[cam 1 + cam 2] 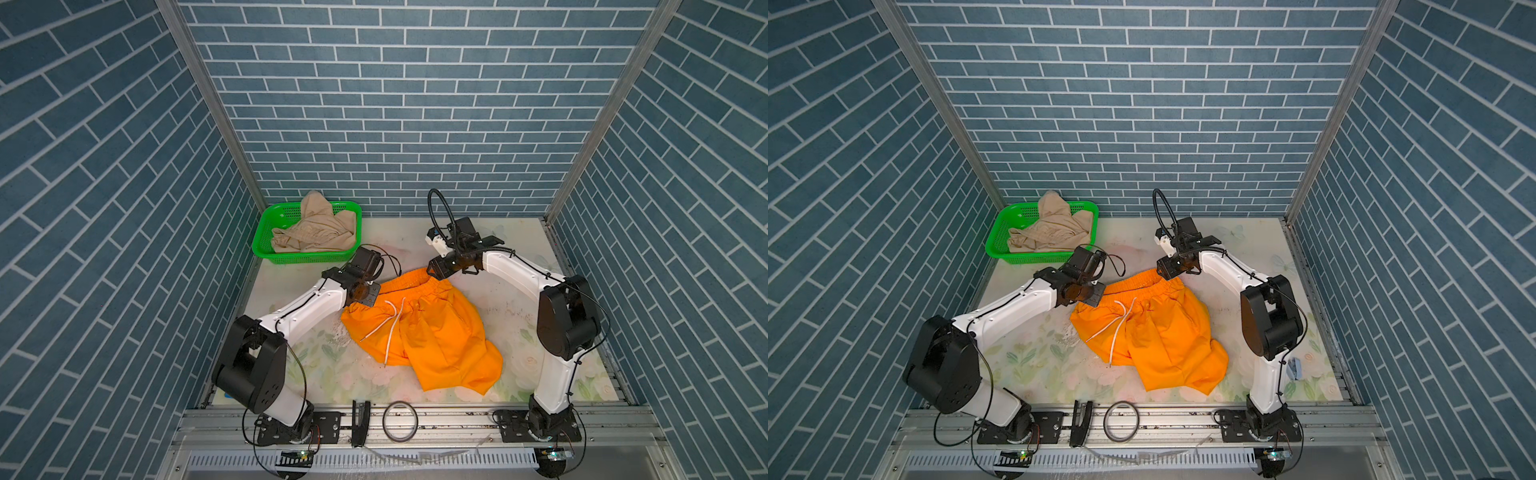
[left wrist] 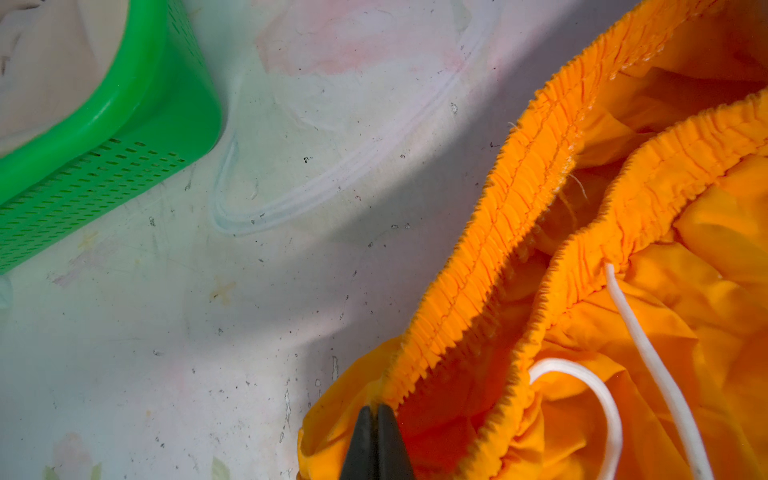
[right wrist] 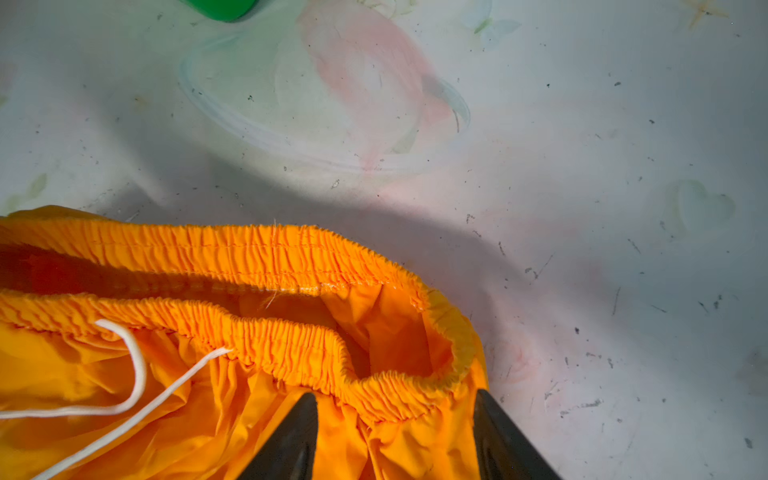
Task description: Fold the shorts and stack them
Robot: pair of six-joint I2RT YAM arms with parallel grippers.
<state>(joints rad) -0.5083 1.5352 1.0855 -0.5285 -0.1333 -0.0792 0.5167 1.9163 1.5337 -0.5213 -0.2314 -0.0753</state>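
- The orange shorts (image 1: 424, 332) lie spread but rumpled on the counter (image 1: 519, 266), with the waistband toward the back wall and the white drawstring (image 2: 648, 357) loose across the front. No fold is made yet.
- The left gripper (image 2: 377, 409) is clamped on one end of that waistband.
- The right gripper (image 3: 395, 399) stands with its jaws apart over the other end of the waistband, cloth between them, gripping nothing.
- The beige shorts (image 1: 311, 232) sit bunched in the green basket (image 1: 307, 257), untouched.
- By my judgement the task is at an early stage: flattening, both folds and the stacking all remain.
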